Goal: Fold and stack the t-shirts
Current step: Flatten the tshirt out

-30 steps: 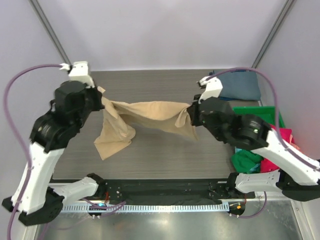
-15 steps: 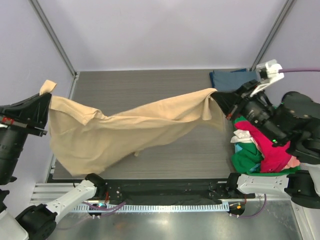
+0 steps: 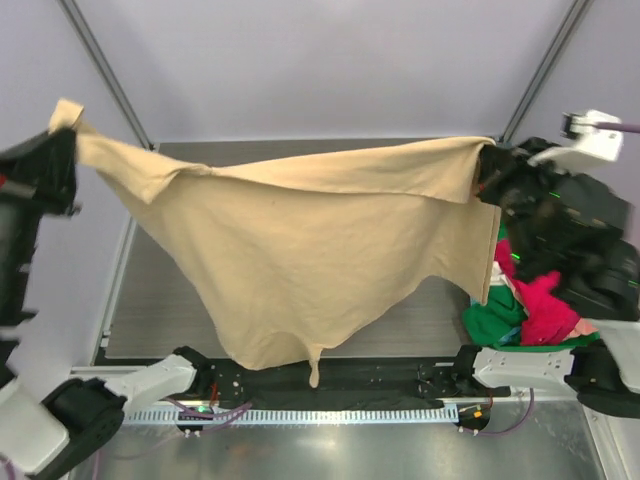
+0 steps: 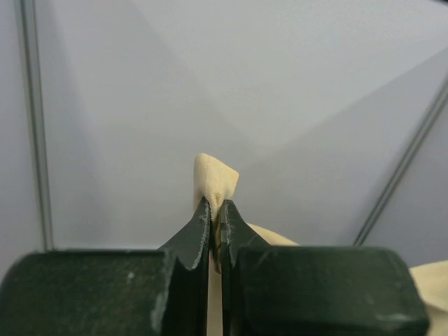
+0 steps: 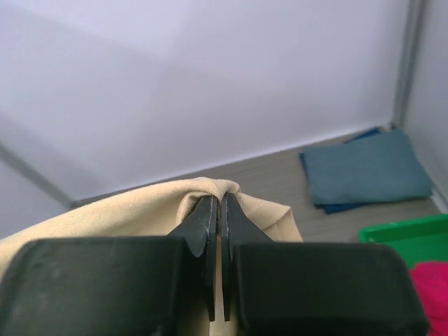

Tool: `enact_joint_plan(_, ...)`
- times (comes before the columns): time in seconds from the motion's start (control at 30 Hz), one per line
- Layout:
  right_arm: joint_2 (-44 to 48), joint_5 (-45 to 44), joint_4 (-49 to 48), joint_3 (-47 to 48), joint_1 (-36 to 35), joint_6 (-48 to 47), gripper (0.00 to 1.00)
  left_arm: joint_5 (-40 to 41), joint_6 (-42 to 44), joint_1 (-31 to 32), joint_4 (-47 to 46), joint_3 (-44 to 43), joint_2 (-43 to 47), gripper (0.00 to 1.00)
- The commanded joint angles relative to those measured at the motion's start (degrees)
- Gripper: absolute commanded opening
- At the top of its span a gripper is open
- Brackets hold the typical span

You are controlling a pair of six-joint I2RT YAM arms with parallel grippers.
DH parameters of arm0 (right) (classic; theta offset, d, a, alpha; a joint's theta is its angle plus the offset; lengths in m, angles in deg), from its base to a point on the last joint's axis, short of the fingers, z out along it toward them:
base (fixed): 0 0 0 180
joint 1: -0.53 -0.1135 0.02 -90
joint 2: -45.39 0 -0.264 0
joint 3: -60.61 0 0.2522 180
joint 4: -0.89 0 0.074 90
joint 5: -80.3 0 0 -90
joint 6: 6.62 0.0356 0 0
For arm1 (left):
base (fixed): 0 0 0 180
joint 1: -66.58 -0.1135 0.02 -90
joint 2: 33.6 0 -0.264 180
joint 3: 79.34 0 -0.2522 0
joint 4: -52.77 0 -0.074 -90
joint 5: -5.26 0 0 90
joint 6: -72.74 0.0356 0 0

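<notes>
Tightly, both grippers on tan t-shirt.

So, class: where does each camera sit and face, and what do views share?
Top external: above, behind the bases, looking down on the grey wooden table and stretched tan cloth t-shirt; both arms show.
Left wrist: on the left arm, facing the pale wall; left end effector pinches a shirt corner.
Right wrist: faces the far table edge and folded blue-grey cloth t-shirt; right end effector pinches the shirt.
Shared: the tan shirt.
</notes>
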Motion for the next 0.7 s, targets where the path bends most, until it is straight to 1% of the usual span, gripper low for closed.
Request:
enact_joint_plan(0.0, -9.74, -14.3, -1.71, -1.32, 8.84, 3.11, 0.01, 11.25, 2.13, -0.22, 3.07, -3.88, -13.66, 0.0)
enact_joint_plan(0.03, -13.94, -8.53, 1.6, -0.63, 15.26, 7.31, 0.01, 12.84, 2.3, -0.31, 4.3, -5.3, -16.47, 0.0)
enact_joint_plan(0.07, -16.33, 10.15, 5.29, 1.03, 22.46, 11.96, 0.01, 15.38, 2.48, -0.92, 6.49, -6.53, -23.38, 0.0)
enact_joint_plan(0.1, -19.66, 19.39, 7.59, 0.96, 31.41, 15.49, 0.01, 14.28, 0.92, -2.66, 8.07, -8.98, -26.84, 0.0)
enact_joint_plan(0.13, -27.35, 29.05, 8.48, 1.22, 44.2, 17.09, 0.01, 11.57, -0.58, -5.55, 9.48, -9.7, -30.79, 0.0)
enact_joint_plan(0.17, -33.43, 35.93, 9.27, 2.97, 49.46, 17.89, 0.01, 1.79, -2.6, -13.5, 10.02, -7.7, -37.35, 0.08)
enact_joint_plan(0.2, -39.58, 49.66, 15.98, 6.81, 52.65, 18.16, 0.16, -1.0, -4.62, -17.32, 11.5, -7.86, -42.64, 0.1)
enact_joint_plan(0.23, -45.73, 52.06, 22.57, 12.85, 55.03, 18.68, 0.36, -3.81, -10.29, -20.49, 14.56, -9.34, -47.74, 0.09)
enact_joint_plan(0.27, -52.23, 51.82, 26.38, 19.53, 53.84, 18.25, 0.59, -7.67, -12.61, -24.96, 21.21, -11.96, -55.62, 0.39)
enact_joint_plan(0.3, -51.6, 46.6, 25.98, 18.98, 52.17, 18.08, 0.99, -17.1, -14.2, -26.14, 24.32, -12.34, -57.53, 0.56)
enact_joint_plan(0.33, -46.64, 44.55, 20.24, 13.32, 48.85, 17.99, 1.0, -16.07, -15.52, -25.28, 22.0, -4.95, -55.11, 0.75)
enact_joint_plan(0.37, -44.33, 43.48, 20.18, 9.87, 48.12, 17.9, 1.0, -16.06, -15.19, -24.31, 17.28, 2.0, -55.09, 0.82)
enact_joint_plan(0.4, -42.21, 44.26, 15.91, 7.4, 48.02, 18.07, 1.0, -14.93, -14.75, -23.61, 11.49, 9.03, -48.73, 0.89)
enact_joint_plan(0.43, -40.97, 44.26, 15.18, 5.72, 48.2, 18.33, 1.0, -15.35, -15.44, -23.51, 6.9, 14.58, -45.45, 1.0)
enact_joint_plan(0.47, -40.18, 43.92, 14.99, 3.88, 48.2, 18.16, 1.0, -15.18, -15.71, -23.86, 2.42, 20.73, -43.24, 1.0)
enact_joint_plan(0.5, -38.78, 43.74, 14.9, 2.9, 48.2, 17.9, 1.0, -14.57, -15.71, -23.95, 2.03, 22.01, -40.78, 1.0)
enact_joint_plan(0.53, -38.16, 43.3, 14.73, 1.59, 48.2, 17.81, 1.0, -14.22, -15.54, -23.86, 2.46, 22.63, -40.41, 1.0)
enact_joint_plan(0.6, -35.01, 43.65, 12.64, -4.03, 48.11, 17.72, 1.0, -14.39, -15.45, -23.69, 5.0, 24.56, -38.58, 1.0)
enact_joint_plan(0.63, -33.51, 44.87, 11.14, -9.7, 48.11, 17.81, 1.0, -14.65, -15.62, -23.25, 4.4, 26.4, -37.52, 1.0)
enact_joint_plan(0.67, -32.19, 45.66, 9.38, -12.55, 48.11, 17.81, 1.0, -15.17, -16.23, -22.9, 3.35, 32.33, -35.85, 1.0)
